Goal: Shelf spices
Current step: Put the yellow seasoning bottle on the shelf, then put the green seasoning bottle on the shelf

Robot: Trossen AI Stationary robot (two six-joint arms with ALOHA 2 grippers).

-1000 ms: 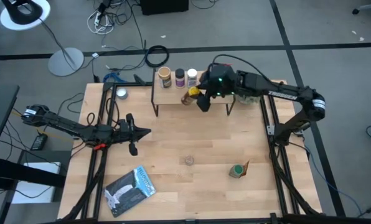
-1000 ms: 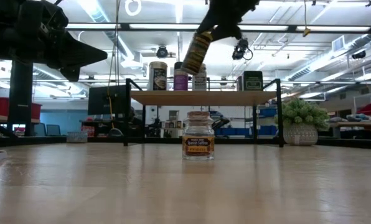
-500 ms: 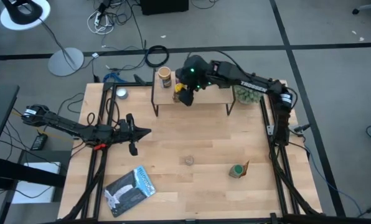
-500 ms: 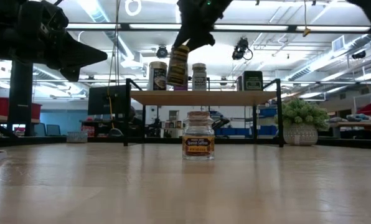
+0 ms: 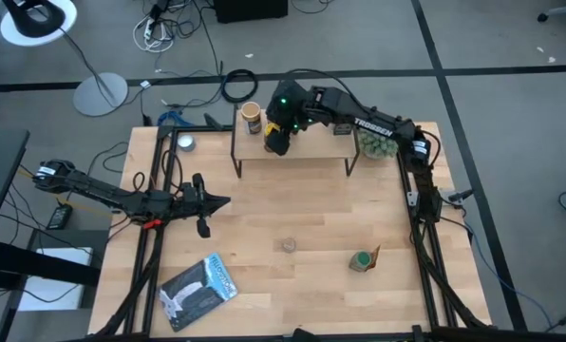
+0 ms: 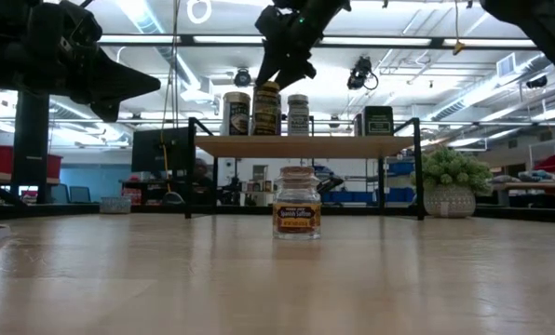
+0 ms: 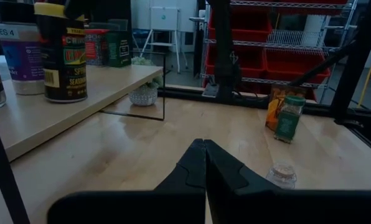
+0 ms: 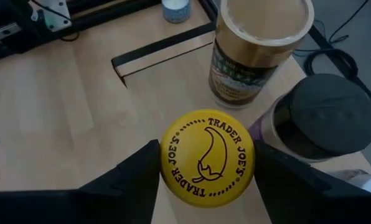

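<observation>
My right gripper (image 8: 207,158) is shut on a dark spice jar with a yellow lid (image 5: 277,139), upright at the left part of the shelf (image 5: 313,150). Beside it on the board stand a tan-lidded gold jar (image 8: 260,50), a black-lidded purple jar (image 8: 325,118) and a white-lidded jar (image 6: 299,113). A dark green tin (image 6: 378,121) stands farther right. A small glass jar (image 5: 289,245) sits on the table's middle and a green-lidded jar (image 5: 360,260) nearer the right. My left gripper (image 7: 204,152) waits shut and level at the table's left. My right gripper pinches the jar's yellow lid by its rim (image 8: 167,155) between the two fingers (image 8: 126,183), one on each side. The fingers come from above, slanting down from the table's right. The jar stands upright with its base (image 7: 64,96) at the shelf board, beside the tan-lidded jar.
A silver-blue pouch (image 5: 199,290) lies near the front left. A fuzzy green plant (image 5: 378,142) stands right of the shelf, and a small white-lidded tin (image 5: 185,143) left of it. An orange packet (image 7: 276,106) leans behind the green-lidded jar.
My right gripper has carried the yellow-lidded jar toward the table's left along the shelf and a little down. The jar hung tilted above the shelf's middle a second ago and now stands upright at the board, next to the tan-lidded jar.
</observation>
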